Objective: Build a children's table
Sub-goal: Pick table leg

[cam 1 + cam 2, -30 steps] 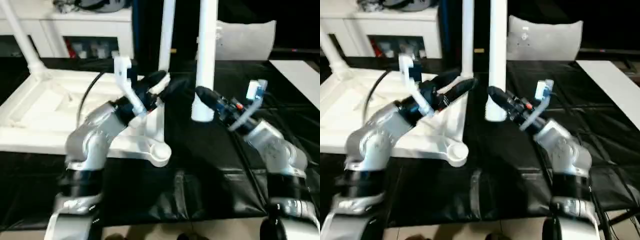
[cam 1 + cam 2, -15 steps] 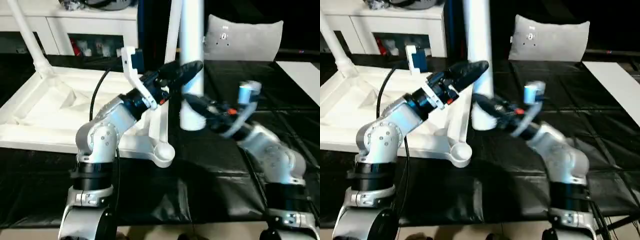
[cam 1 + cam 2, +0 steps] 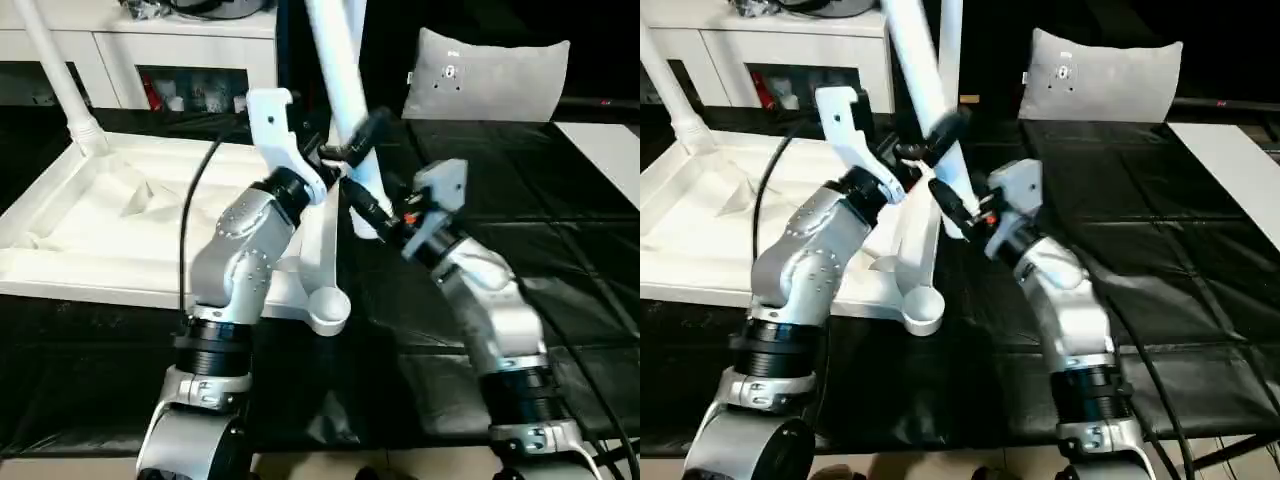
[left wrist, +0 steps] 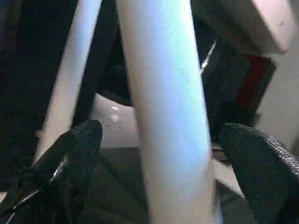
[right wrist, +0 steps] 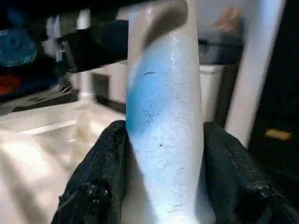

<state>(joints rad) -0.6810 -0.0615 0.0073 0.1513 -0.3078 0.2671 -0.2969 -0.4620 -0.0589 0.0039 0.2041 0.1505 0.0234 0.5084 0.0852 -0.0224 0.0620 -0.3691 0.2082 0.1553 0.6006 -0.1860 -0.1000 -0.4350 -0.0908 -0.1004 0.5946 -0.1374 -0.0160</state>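
- Right wrist view: right hand (image 5: 161,186) clamped on the loose leg (image 5: 163,116), a finger pressed to each side of the tube.
- Left wrist view: left hand (image 4: 159,158) spread wide, fingers (image 4: 70,158) standing off both sides of the same leg, no contact visible.
- Head views: leg (image 3: 340,80) tilted, top leaning toward robot's left, lower end held above the black counter (image 3: 560,250) just beside the tabletop (image 3: 120,230).
- Tabletop lies underside up on the counter; near corner socket (image 3: 327,305) empty, just below the held leg. One leg stands at the far-left corner (image 3: 55,70), another upright behind the arms (image 3: 950,60).
- Risk: grip sits low on a long tube, so top-heavy; it could pivot or slip between the fingers while being swung.
- Risk: leg enters socket tilted, so it jams or shoves the tabletop sideways.
- Risk: left hand closing off-centre would knock the tube, or the arms clash, being crowded together.
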